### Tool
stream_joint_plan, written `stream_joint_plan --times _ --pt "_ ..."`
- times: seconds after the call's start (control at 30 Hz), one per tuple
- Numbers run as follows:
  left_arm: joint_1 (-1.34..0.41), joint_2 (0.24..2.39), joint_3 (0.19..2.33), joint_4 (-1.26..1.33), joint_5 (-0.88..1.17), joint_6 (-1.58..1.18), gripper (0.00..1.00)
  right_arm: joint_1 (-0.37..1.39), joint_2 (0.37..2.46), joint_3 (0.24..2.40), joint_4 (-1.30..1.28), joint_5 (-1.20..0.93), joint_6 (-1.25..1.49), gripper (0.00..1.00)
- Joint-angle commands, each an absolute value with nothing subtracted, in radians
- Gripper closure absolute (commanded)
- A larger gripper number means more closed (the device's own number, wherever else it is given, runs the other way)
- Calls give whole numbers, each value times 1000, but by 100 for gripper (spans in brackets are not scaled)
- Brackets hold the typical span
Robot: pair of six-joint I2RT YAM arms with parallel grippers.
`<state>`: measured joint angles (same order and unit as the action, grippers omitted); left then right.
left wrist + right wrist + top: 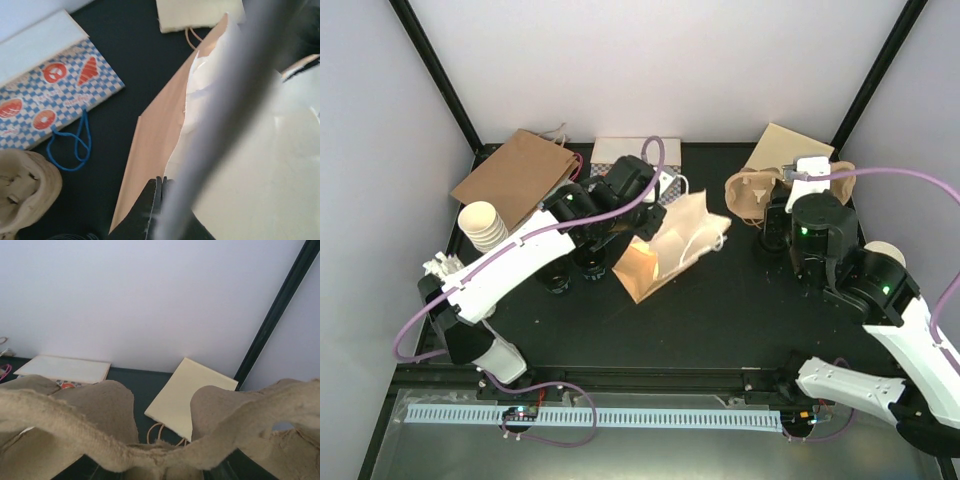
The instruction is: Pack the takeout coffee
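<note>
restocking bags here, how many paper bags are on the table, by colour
brown: 2 (flat brown bag, open brown bag)
cream: 1 (cream bag)
blue and white checkered: 1 (checkered bag)
colour mostly hidden: 1 (pink-handled bag under the flat brown bag)
total: 5

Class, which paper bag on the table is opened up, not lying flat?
The tan bag in the middle, its mouth gaping. The brown bag, blue-checked bag and pale yellow bag lie flat at the back.
</note>
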<state>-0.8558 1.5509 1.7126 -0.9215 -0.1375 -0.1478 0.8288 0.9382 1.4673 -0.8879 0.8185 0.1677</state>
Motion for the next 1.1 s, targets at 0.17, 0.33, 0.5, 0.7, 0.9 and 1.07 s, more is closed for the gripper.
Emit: stream_joint_plan --times 0.17,0.33,0.5,0.7,0.9,1.07 --pt "-916 1539 1665 -866 -105 -139 98 825 915 1354 -613 910 -10 66" --pt "-926 1526 1662 -863 -100 -143 99 825 928 1293 -643 849 15 66" --pt "-928 1518 1664 -859 -106 -144 98 824 943 1270 -696 779 67 67" --pt "-928 1506 1667 -857 -123 -142 98 824 935 1227 -737 662 118 68" --pt "-928 1502 1668 -852 -145 -143 98 828 917 1200 -772 528 156 68" --pt "-929 1499 1668 -846 -149 -143 99 836 881 1183 -786 429 161 68"
